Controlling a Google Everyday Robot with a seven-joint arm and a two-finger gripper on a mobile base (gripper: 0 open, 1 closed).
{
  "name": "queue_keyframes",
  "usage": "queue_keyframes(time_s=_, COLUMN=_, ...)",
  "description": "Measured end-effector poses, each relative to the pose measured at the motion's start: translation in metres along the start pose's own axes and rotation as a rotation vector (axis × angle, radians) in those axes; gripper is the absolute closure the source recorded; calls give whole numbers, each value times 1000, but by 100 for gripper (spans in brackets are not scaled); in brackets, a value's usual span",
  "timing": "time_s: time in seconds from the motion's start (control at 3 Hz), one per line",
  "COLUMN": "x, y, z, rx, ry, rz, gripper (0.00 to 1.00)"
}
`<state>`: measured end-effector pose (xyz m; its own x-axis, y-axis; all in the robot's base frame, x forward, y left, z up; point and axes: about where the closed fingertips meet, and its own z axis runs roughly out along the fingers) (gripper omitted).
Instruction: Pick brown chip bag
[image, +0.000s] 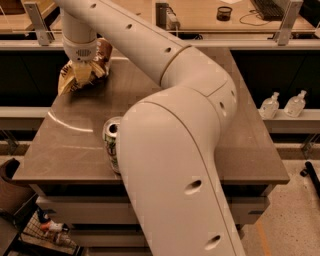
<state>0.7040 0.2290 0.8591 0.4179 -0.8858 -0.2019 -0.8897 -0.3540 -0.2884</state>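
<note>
Gripper (86, 75): down on the chip bag (66, 82), at the table's (65, 147) far left corner.
Grip: clamped.
Done: reach, grip.
Left: lifting the bag.

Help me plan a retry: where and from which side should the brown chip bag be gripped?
Grip the crumpled middle of the brown chip bag, coming straight down from above: it lies at the table's far left corner with its wrinkled folds up, giving ridges to pinch. The end effector hangs over that spot.
</note>
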Motion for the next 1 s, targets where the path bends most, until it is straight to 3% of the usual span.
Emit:
queue_keyframes(time_s=0.67, x=11, y=-9, z=-49, rx=68, ry=-2, rz=-1, gripper=100)
queue_keyframes(time_s=1.0, x=17, y=-12, z=-78, rx=127, ry=-22, rz=-4, gripper=100)
